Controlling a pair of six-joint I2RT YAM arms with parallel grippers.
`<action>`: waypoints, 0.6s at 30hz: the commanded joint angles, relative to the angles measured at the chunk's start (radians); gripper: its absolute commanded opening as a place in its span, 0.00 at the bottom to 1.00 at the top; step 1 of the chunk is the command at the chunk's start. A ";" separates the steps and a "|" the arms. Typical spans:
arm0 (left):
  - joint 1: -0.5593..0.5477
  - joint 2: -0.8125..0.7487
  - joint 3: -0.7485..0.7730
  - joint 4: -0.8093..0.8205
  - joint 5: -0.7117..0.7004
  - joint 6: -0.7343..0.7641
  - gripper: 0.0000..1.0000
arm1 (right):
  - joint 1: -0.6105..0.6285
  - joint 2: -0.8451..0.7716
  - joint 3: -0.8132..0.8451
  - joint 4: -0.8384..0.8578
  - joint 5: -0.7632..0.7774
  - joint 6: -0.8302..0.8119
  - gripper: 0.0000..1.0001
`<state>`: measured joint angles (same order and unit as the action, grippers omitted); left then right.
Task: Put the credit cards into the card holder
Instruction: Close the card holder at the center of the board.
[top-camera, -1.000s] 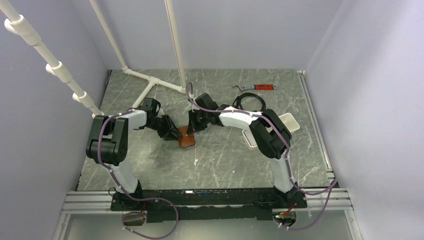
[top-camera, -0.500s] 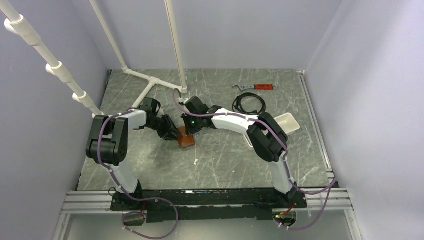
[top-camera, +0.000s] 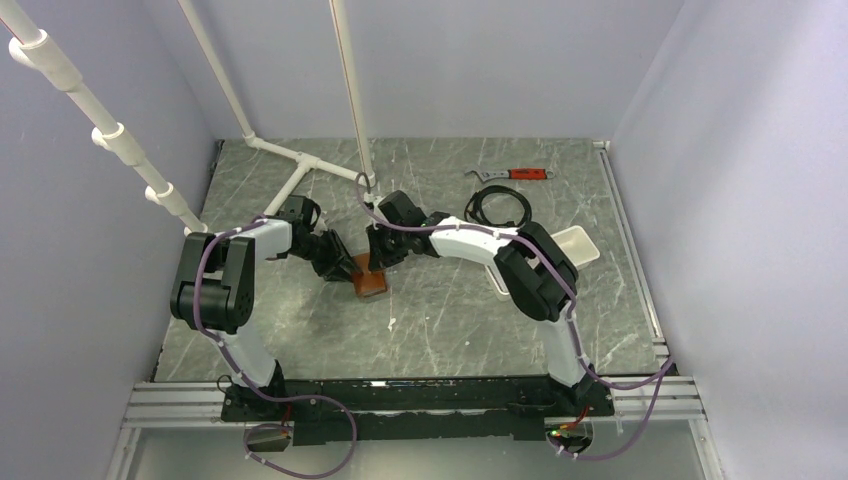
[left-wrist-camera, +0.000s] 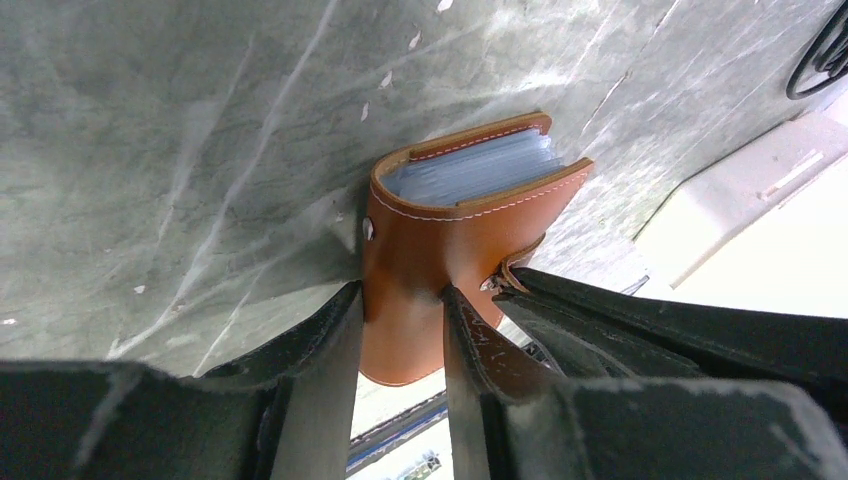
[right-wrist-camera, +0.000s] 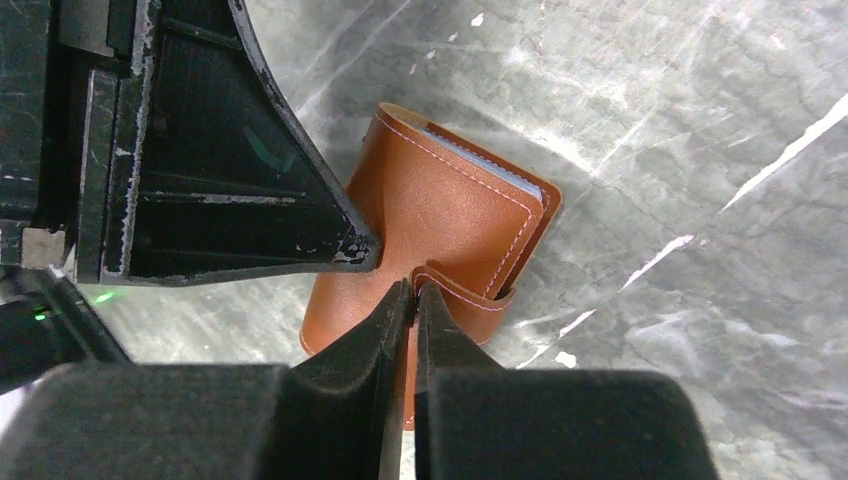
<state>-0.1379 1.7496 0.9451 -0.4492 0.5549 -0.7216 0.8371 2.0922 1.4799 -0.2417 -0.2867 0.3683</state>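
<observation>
card holder (top-camera: 372, 284) — half hidden, tray (top-camera: 583, 241) part-covered

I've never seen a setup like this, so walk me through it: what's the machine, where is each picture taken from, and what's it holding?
It is two robot arms bolted to the edge of a table. One picture looks down from above; the other two come from cameras on each wrist. The left gripper clamps a brown card holder. The right gripper is shut, its tips at the holder's closing tab; whether it pinches the tab is unclear. Farther back on the table lie a white tray, a black cable coil and a red-handled wrench.
</observation>
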 joint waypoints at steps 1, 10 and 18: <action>-0.012 -0.014 0.005 -0.008 -0.029 0.005 0.37 | 0.030 0.080 -0.089 0.070 -0.220 0.110 0.08; -0.012 -0.015 -0.001 -0.005 -0.027 0.005 0.37 | -0.006 0.074 -0.120 0.080 -0.246 0.119 0.21; -0.012 -0.014 0.006 -0.010 -0.029 0.007 0.37 | -0.026 0.073 -0.138 0.109 -0.277 0.132 0.00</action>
<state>-0.1364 1.7454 0.9447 -0.4545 0.5484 -0.7193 0.7662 2.0945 1.3869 -0.0704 -0.4858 0.4873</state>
